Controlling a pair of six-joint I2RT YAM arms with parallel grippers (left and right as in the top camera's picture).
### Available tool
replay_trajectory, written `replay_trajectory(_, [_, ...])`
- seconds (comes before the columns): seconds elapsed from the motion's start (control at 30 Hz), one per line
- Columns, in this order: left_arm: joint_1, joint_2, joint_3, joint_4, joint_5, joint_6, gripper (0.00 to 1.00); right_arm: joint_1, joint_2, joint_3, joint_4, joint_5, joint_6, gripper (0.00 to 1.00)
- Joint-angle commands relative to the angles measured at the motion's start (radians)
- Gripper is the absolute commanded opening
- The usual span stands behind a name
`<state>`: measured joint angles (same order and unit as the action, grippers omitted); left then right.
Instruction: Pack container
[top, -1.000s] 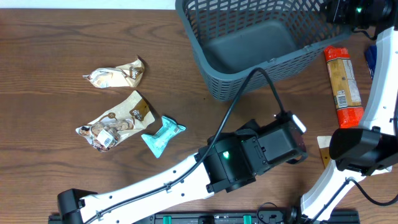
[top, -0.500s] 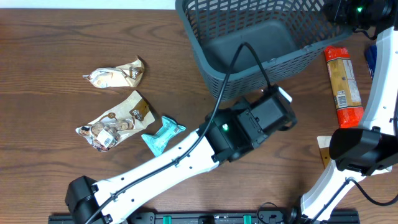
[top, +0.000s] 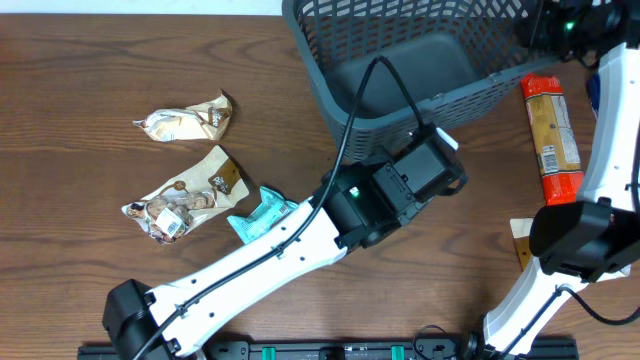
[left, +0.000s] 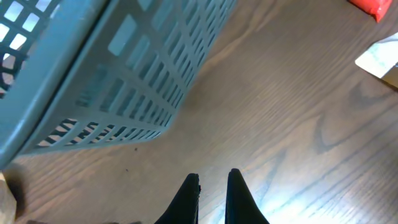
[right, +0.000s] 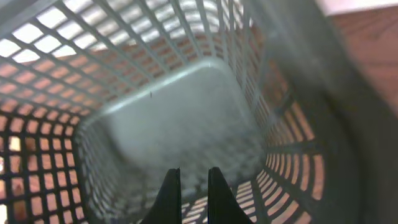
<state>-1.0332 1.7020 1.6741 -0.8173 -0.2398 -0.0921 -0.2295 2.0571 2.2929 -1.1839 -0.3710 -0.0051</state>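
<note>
The container (top: 400, 70) is a grey-blue mesh basket at the top centre, with nothing visible on its solid bottom. My left gripper (left: 212, 182) is shut and empty, high over the wood just in front of the basket's near wall (left: 124, 87). Its wrist (top: 420, 180) is next to that wall in the overhead view. My right gripper (right: 194, 177) is shut and empty. It points down into the basket (right: 180, 112) from the basket's right end (top: 560, 22).
On the left lie a beige packet (top: 186, 120), a trail-mix packet (top: 185, 200) and a teal packet (top: 262, 218). A long orange packet (top: 552, 135) lies right of the basket. A tan-and-white card (left: 380, 57) lies near the right arm's base (top: 575, 240).
My left arm has swung from the lower right up toward the basket's near wall. The right arm has stayed over the basket's right end. The packets have not moved.
</note>
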Motion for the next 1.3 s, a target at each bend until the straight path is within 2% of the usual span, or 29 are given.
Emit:
replay_trajectory(0.0, [0.019, 0.01, 0.009, 0.001, -0.008, 0.005, 0.06, 0.008, 0.004, -0.052, 0.014, -0.047, -0.042, 0.01])
replay_trajectory(0.4, [0.039, 0.015, 0.007, 0.018, -0.008, 0.005, 0.06, 0.008, 0.004, -0.076, 0.021, -0.048, -0.056, 0.01])
replay_trajectory(1.27, [0.19, 0.031, 0.003, 0.057, -0.008, 0.01, 0.06, 0.008, 0.004, -0.076, -0.008, -0.047, -0.058, 0.01])
